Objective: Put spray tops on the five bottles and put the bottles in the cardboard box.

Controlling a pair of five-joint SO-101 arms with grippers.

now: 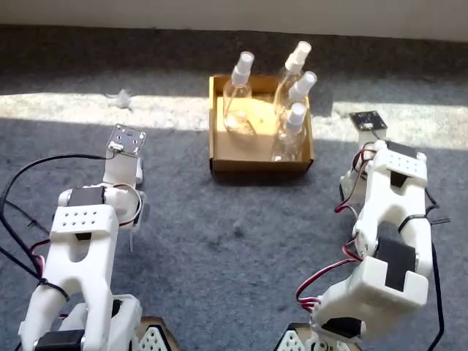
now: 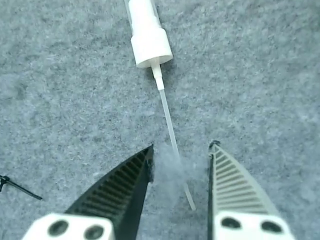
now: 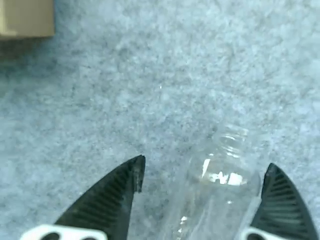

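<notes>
The cardboard box [image 1: 259, 162] sits at the middle back with several clear bottles [image 1: 236, 102] upright inside, each with a white spray top. A loose white spray top [image 2: 149, 37] lies on the carpet. Its thin dip tube [image 2: 170, 125] runs back between the fingers of my left gripper [image 2: 182, 146], which is open around the tube's end. A clear bottle [image 3: 220, 190] with a bare threaded neck sits between the fingers of my right gripper [image 3: 205, 164], which is open. One finger [image 3: 277, 200] is close against the bottle and the other stands well apart.
Grey carpet covers the whole work surface. The left arm [image 1: 84, 219] stands left of the box and the right arm [image 1: 391, 219] to its right. A corner of the box [image 3: 25, 17] lies beyond the right gripper. A black cable tie [image 2: 17, 187] lies near the left gripper.
</notes>
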